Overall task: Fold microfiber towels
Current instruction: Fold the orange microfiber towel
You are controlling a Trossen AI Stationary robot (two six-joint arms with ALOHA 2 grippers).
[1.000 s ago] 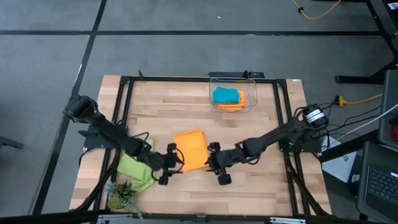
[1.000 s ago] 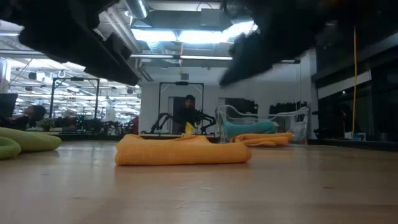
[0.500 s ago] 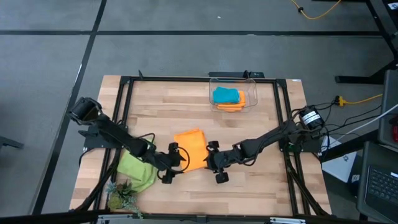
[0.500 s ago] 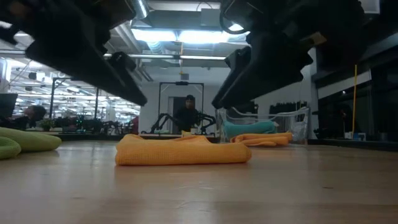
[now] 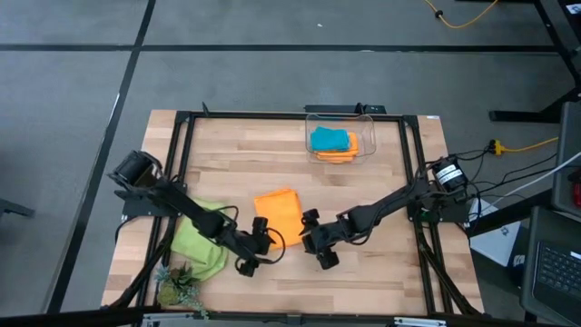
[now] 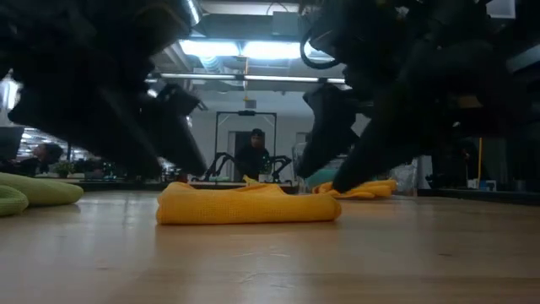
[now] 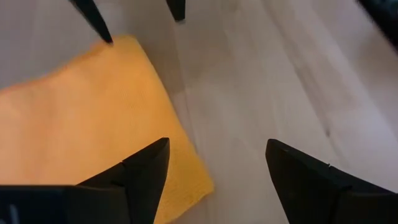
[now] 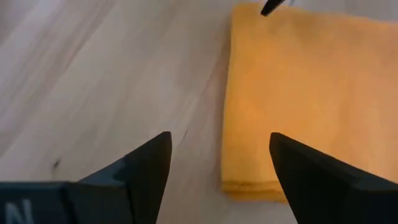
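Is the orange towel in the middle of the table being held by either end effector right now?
No. The folded orange towel lies flat on the table, with both end effectors open beside it, not gripping it.

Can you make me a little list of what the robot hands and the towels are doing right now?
left gripper: open, empty, beside the orange towel
right gripper: open, empty, on the towel's other side
orange towel: folded flat on the table
green towel: crumpled under the left arm
clear bin: holds a blue towel on another orange one
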